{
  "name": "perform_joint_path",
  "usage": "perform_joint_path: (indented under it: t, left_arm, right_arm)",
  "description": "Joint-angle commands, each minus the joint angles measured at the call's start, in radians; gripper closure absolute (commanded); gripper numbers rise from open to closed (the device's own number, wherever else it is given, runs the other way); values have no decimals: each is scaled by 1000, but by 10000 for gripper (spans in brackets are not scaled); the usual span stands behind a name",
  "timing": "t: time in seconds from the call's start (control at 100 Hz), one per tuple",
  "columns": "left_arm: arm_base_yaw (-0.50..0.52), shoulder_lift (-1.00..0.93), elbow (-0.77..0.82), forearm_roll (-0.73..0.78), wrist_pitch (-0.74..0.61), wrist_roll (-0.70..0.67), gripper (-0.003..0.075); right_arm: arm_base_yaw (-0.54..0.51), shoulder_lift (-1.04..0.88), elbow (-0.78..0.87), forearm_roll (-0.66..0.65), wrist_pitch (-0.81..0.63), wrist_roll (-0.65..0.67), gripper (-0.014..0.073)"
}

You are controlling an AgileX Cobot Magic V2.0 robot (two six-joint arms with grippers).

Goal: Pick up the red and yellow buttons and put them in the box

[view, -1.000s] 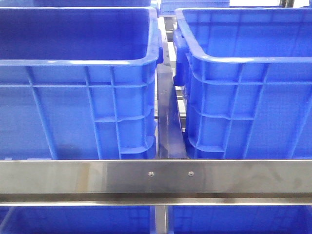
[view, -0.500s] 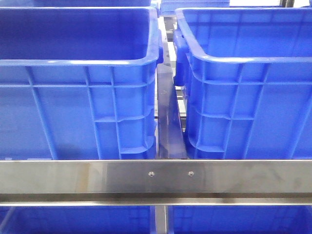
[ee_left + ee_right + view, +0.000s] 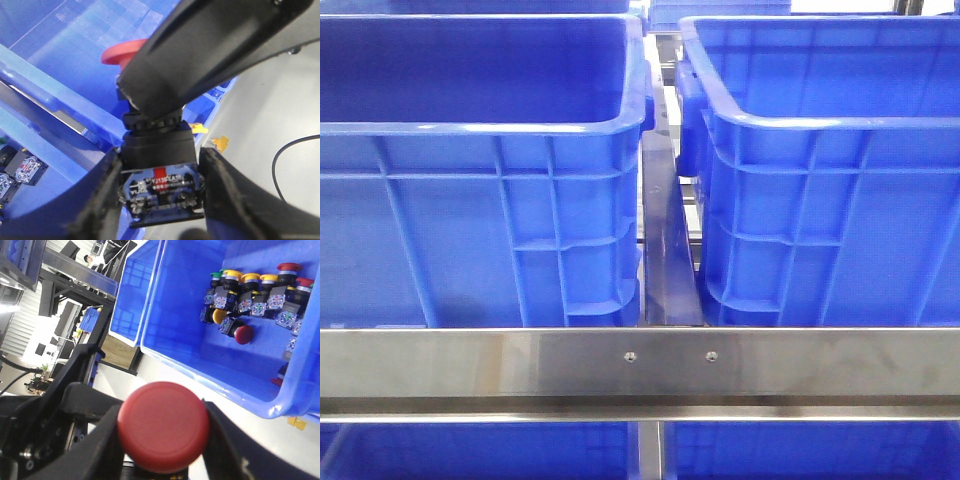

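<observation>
Nearest the left wrist camera, my left end effector (image 3: 161, 192) is clamped on a red button (image 3: 159, 165), fingers pressing its black body from both sides, its red cap toward a blue crate wall. At the right wrist, my right end effector (image 3: 162, 432) grips the same red button (image 3: 163, 426) by its cap. Beyond that button lies a blue box (image 3: 200, 360) holding a cluster of buttons (image 3: 255, 297), red, yellow and green. From the front, I see two blue crates (image 3: 480, 180) behind a steel rail (image 3: 640, 365).

Right hand (image 3: 162, 440) gripping red button (image 3: 163, 425) (cap up), blue box (image 3: 200, 347) beyond
</observation>
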Motion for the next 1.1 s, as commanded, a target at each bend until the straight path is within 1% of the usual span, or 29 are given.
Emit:
perform_joint_path:
  t: [0.0, 0.07, 0.12, 0.41, 0.59, 0.7, 0.85, 0.92, 0.93, 0.94, 0.98, 0.99, 1.09]
  left_arm:
    - [-8, -37, -32, 0, -70, -1, 331]
    - [-8, -37, -32, 0, -70, -1, 249]
    - [-8, -37, -32, 0, -68, -1, 229]
    - [-8, -37, -32, 0, -67, -10, 227]
    - [43, -61, -31, 14, -67, -50, 227]
    - [102, -95, -17, 14, -71, -58, 227]
    - [212, -174, 61, 14, -99, -68, 227]
    - [284, -221, 109, 14, -107, -83, 227]
    - [308, -231, 115, 14, -107, -86, 227]
    - [308, -236, 125, 14, -110, -86, 227]
    - [365, -269, 158, 14, -116, -98, 227]
    - [365, -274, 164, 14, -119, -98, 227]
    - [500, -357, 241, 14, -133, -110, 227]
  right_arm:
    - [1, -19, -37, 71, 20, -26, 461]
    - [1, -20, -37, 71, 19, -38, 461]
    - [1, -20, -37, 71, 14, -43, 461]
    - [-22, -21, -37, 71, -69, -114, 461]
    - [-69, -22, -37, 71, -81, -132, 461]
    - [-104, -22, -37, 71, -79, -145, 461]
    - [-120, -22, -37, 71, -76, -152, 461]
    - [-120, -22, -37, 71, -76, -152, 461]
    - [-120, -22, -37, 71, -76, -152, 461]
    - [-120, -22, -37, 71, -76, -152, 461]
    - [-120, -22, -37, 71, -76, -155, 461]
    - [-120, -22, -37, 71, -77, -156, 461]
    - [-120, -22, -37, 70, -85, -167, 461]
